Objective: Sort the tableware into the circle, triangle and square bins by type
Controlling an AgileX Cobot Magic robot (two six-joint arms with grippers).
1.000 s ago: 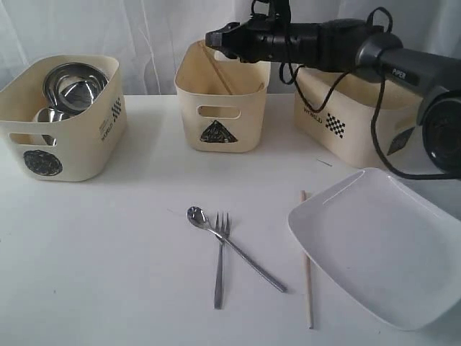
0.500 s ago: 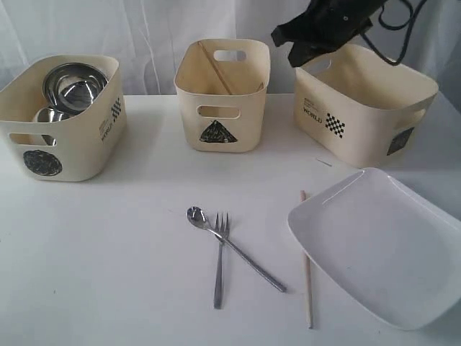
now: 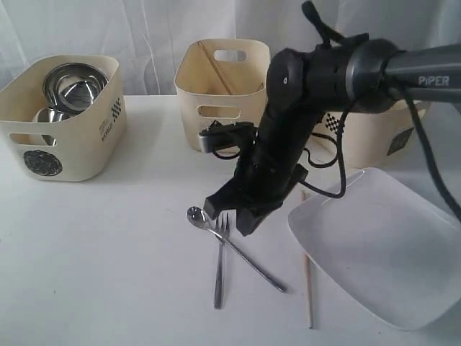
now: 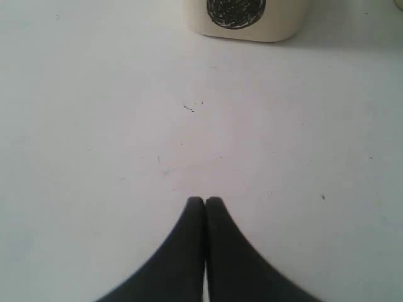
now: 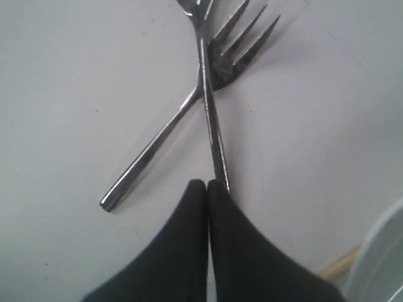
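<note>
The right gripper (image 5: 206, 184) hangs over the white tabletop (image 5: 75, 75), jaws pressed together with nothing between them. Just beyond the tips, a spoon (image 5: 211, 119) handle crosses the neck of a fork (image 5: 157, 141). A wooden chopstick (image 5: 337, 267) and a white plate (image 5: 384, 251) edge show at one corner.

I see polished, mirror-bright steel on the fork (image 3: 219, 274) and spoon (image 3: 196, 216), and on the bowl (image 3: 72, 86) in the cream bin (image 3: 72, 144), whose plastic looks smooth and matt. The chopstick (image 3: 307, 288) is pale bare wood, the plate (image 3: 374, 245) glossy white, the table (image 3: 108, 252) matt white, the right gripper (image 5: 208, 185) matt black.
</note>
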